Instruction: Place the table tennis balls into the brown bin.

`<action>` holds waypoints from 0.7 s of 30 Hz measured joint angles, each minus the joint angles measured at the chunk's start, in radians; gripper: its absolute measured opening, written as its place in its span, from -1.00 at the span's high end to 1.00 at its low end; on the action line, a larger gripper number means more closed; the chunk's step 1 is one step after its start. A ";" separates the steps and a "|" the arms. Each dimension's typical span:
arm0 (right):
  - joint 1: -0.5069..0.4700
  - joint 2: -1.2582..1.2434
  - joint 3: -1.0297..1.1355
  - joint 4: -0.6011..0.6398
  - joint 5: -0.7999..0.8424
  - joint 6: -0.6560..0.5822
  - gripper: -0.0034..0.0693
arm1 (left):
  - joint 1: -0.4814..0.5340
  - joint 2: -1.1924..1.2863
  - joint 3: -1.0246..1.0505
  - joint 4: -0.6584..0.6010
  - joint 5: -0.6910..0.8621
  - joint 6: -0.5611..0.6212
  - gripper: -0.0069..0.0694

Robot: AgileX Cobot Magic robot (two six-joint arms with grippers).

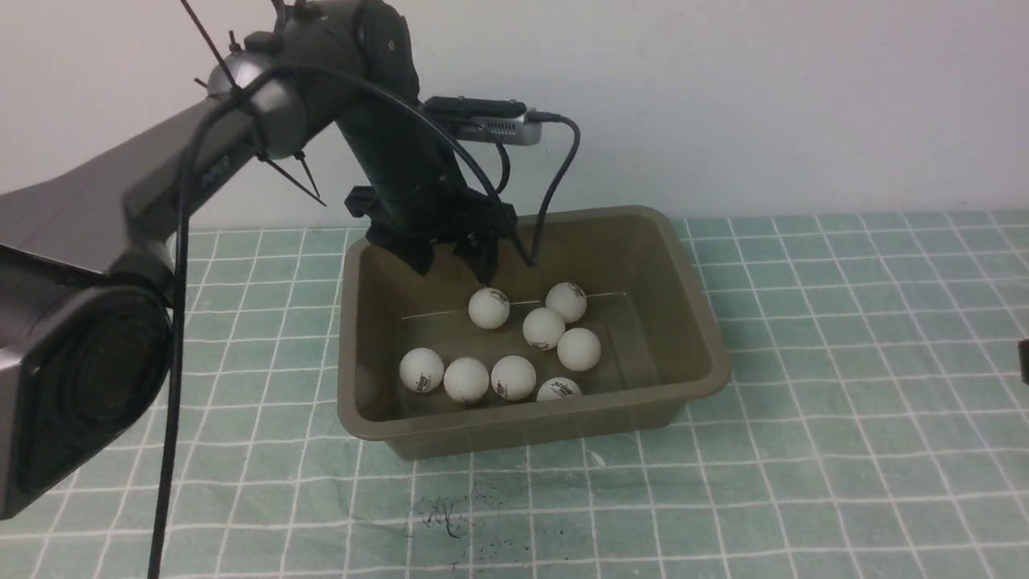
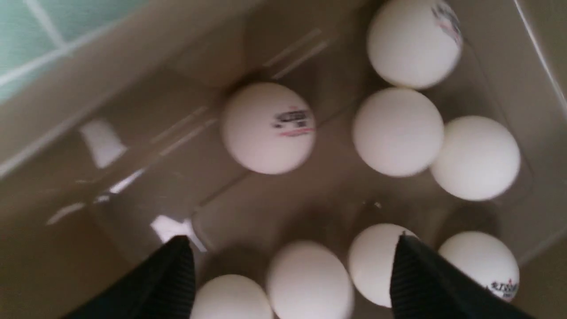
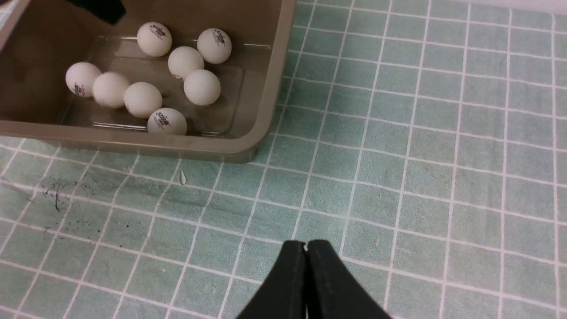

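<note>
The olive-brown bin (image 1: pixel 707 322) stands mid-table on the green checked cloth. Several white table tennis balls (image 1: pixel 544 328) lie on its floor, some with a dark logo. My left gripper (image 1: pixel 454 265) hangs open over the bin's back left part, above the balls, holding nothing. In the left wrist view its gripper (image 2: pixel 292 241) stands open above the balls, with a logo ball (image 2: pixel 268 128) on the bin floor (image 2: pixel 248 208) ahead. My right gripper (image 3: pixel 305 243) is shut and empty over bare cloth, to the right of the bin (image 3: pixel 266 110) and its balls (image 3: pixel 202 87).
A black camera cable (image 1: pixel 555 185) droops from the left wrist down into the bin's back edge. Dark scribble marks (image 1: pixel 442 515) stain the cloth in front of the bin. A white wall (image 1: pixel 764 96) runs behind the table.
</note>
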 joint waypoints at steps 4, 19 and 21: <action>0.000 -0.169 0.070 -0.029 -0.009 0.020 0.94 | 0.005 -0.126 -0.004 0.062 0.000 -0.024 0.34; 0.000 -0.709 0.418 -0.510 -0.427 0.544 0.94 | -0.048 -0.546 0.235 0.158 0.015 0.003 0.83; 0.000 -0.711 0.422 -0.542 -0.427 0.569 0.94 | -0.057 -0.599 0.324 0.162 -0.010 0.002 0.83</action>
